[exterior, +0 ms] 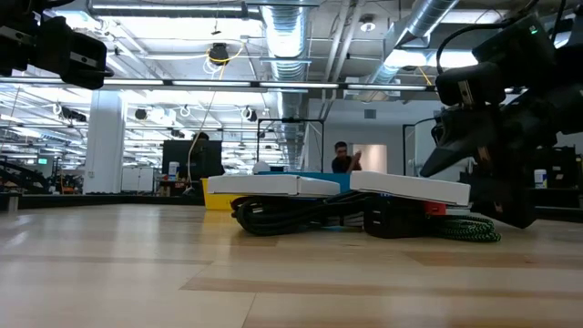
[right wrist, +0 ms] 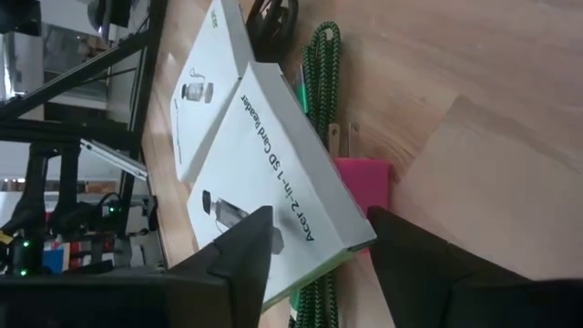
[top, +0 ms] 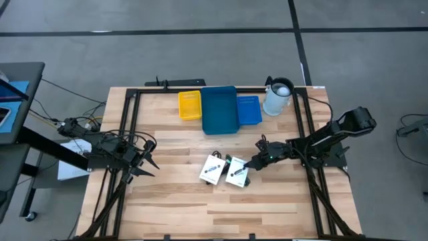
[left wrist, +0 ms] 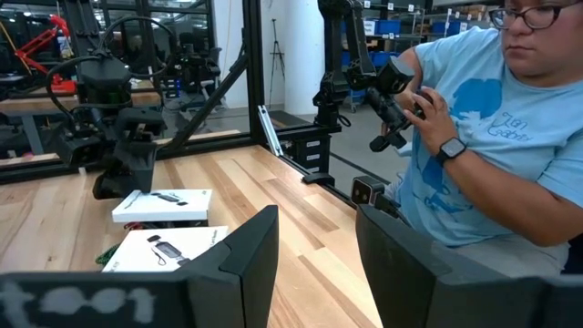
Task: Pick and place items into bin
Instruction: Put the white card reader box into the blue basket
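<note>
- At the table's middle, toward six o'clock of the blue bin [top: 219, 109], two white card packages lie side by side: the left package [top: 212, 169] and the right package [top: 236, 172], edges nearly touching.
- Both packages rest on a tangle of black cable [exterior: 273, 215] and green braided cord [exterior: 474, 228], so in the low view they sit propped and slightly tilted rather than flat on the wood.
- The right gripper [top: 255, 163] is at three o'clock of the right package; in the right wrist view its two fingers straddle that box's near corner, spread with a gap on each side, gripping nothing yet.
- The left gripper [top: 148, 164] waits well apart at nine o'clock, fingers parted and empty.
- A yellow tray [top: 190, 105] and a smaller blue tray [top: 249, 110] flank the bin; a white cup [top: 277, 98] stands at its three o'clock.
- Judgement: the box looks light, stiff and smooth-faced, likely to slide or pivot on the cords. Pinching across its thin edge near the corner seems safest; the cord beneath may snag or lift with it.
</note>
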Tool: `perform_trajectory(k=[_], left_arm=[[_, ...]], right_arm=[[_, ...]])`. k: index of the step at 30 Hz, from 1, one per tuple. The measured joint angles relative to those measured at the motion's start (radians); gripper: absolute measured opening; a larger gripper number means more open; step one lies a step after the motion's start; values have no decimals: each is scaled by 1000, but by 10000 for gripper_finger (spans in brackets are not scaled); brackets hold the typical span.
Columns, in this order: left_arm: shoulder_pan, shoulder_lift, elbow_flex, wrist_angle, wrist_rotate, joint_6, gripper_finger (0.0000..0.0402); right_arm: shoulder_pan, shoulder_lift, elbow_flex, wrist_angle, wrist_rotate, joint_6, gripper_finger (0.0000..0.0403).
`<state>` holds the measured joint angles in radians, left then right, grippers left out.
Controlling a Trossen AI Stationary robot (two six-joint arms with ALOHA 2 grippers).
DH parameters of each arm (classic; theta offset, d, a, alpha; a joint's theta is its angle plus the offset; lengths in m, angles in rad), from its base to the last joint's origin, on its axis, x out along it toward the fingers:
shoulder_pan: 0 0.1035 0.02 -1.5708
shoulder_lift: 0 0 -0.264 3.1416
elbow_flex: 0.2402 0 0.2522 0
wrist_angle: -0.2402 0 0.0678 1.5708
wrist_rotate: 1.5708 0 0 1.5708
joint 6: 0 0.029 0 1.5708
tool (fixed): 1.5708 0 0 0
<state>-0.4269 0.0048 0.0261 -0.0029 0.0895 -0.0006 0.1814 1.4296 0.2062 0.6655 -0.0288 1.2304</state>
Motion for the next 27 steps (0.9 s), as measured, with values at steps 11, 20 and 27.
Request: perform_trajectory(k=[11, 20, 27], left_arm=[[0, 0, 0, 0, 0, 2, 139], [0, 0, 0, 0, 0, 1, 139], [0, 0, 0, 0, 0, 0, 139]], right_arm=[[0, -3, 0, 5, -10, 2, 127], [0, -3, 0, 9, -26, 3, 122], [0, -3, 0, 10, -26, 3, 116]])
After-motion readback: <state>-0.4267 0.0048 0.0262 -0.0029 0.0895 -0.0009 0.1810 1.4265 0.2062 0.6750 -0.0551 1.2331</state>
